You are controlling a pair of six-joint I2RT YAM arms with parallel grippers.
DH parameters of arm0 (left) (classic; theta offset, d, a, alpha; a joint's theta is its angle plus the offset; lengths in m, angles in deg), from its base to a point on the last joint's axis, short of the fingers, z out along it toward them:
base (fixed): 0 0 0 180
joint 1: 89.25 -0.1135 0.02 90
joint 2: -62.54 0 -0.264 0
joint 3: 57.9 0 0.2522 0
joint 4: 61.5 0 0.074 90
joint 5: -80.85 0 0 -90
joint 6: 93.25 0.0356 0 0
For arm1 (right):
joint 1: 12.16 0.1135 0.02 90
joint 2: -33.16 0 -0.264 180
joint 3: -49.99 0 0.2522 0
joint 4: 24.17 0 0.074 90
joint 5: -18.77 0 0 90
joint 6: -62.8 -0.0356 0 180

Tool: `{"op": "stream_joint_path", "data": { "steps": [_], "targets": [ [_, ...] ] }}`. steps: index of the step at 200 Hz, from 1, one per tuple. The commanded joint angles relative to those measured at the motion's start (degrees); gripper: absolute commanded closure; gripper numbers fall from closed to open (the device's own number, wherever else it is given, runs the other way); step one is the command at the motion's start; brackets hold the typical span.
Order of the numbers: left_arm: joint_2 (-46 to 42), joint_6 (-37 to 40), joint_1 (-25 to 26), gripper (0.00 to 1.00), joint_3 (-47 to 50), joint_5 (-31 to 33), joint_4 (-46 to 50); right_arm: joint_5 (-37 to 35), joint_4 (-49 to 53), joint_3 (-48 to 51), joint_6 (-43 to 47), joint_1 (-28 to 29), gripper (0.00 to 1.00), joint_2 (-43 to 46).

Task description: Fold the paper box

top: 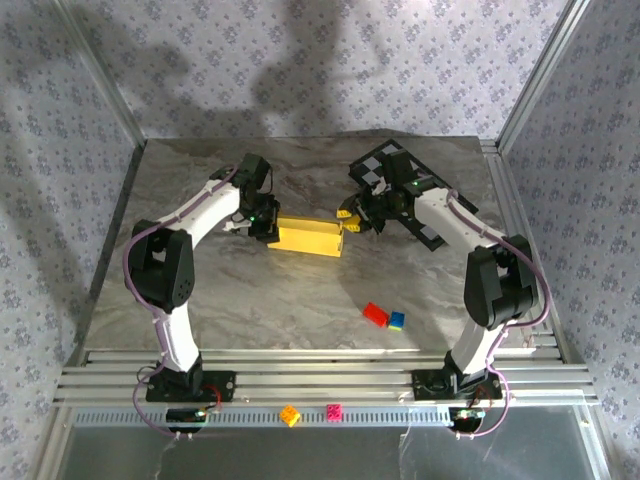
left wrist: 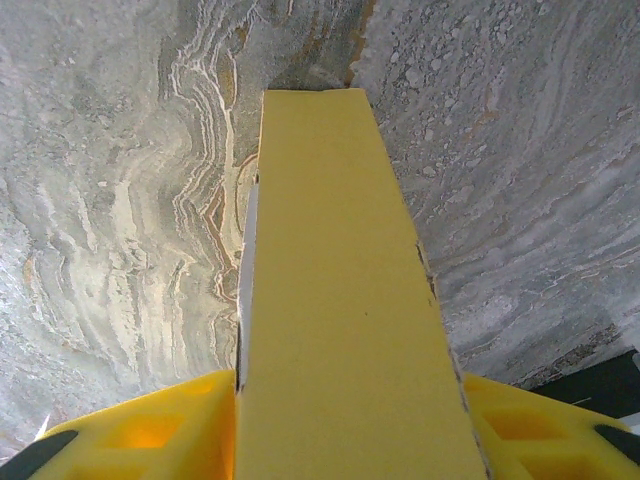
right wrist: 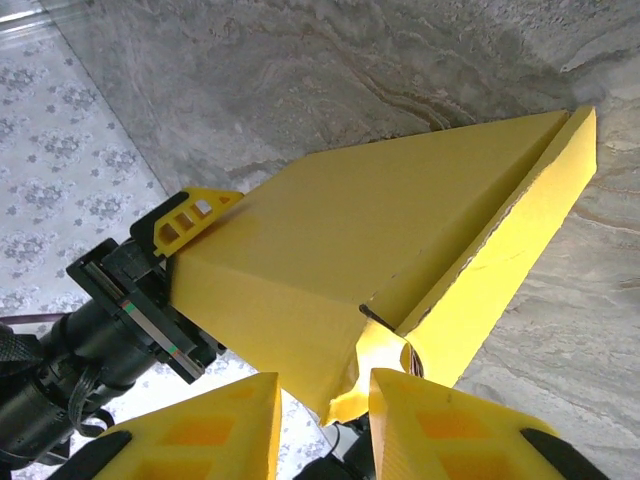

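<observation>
Paper box (top: 308,236): still open, lying mid-counter (top: 250,300), a little nearer the far edge, between the two arms
Left end effector (top: 262,228): clenched on the box's left end
Right end effector (right wrist: 322,385): fingers parted around a crumpled flap at the right end (not pinching it)
Checkerboard mat (top: 400,185): far right corner

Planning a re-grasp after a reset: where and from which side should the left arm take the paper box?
Its narrow left end, approached from the left along its length. The paper box lies as a long slim rectangle, and that end's width fits between the fingers of the left end effector.
</observation>
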Motion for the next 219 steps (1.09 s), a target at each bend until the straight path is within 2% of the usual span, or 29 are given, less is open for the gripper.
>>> {"op": "stream_joint_path", "data": {
  "steps": [1, 32, 94, 146, 185, 205, 219],
  "targets": [
    [-0.77, -0.38, -0.07, 0.52, 0.37, -0.14, 0.64, 0.32, 3.14, -1.62, 2.43, 0.33, 0.72, -1.42],
    [-0.89, -0.37, -0.07, 0.52, 0.46, -0.09, 0.67, 0.22, 4.79, -2.17, 3.49, 0.43, 0.75, -2.3],
    [-0.84, -0.47, -0.07, 0.52, 0.63, -0.09, 0.54, -0.85, 7.36, -0.67, 6.37, 0.48, 0.88, -1.29],
    [-0.89, -0.38, -0.25, 0.52, 0.79, -0.05, 0.66, -0.48, 8.42, -0.04, 8.69, -0.02, 0.89, -1.51],
    [-0.98, -0.03, -0.61, 0.52, 0.81, -0.05, 0.82, 0.07, 13.79, -3.53, 14.61, -1.48, 0.81, -2.66],
    [-0.94, 0.19, -0.69, 0.52, 0.65, -0.11, 0.79, 0.74, 14.13, -4.84, 15.67, -2.05, 0.7, -3.0],
    [-0.94, 0.24, -0.73, 0.52, 0.55, -0.23, 0.93, -0.02, 13.63, -5.88, 15.83, -2.23, 0.66, -2.53]
  ]
}}
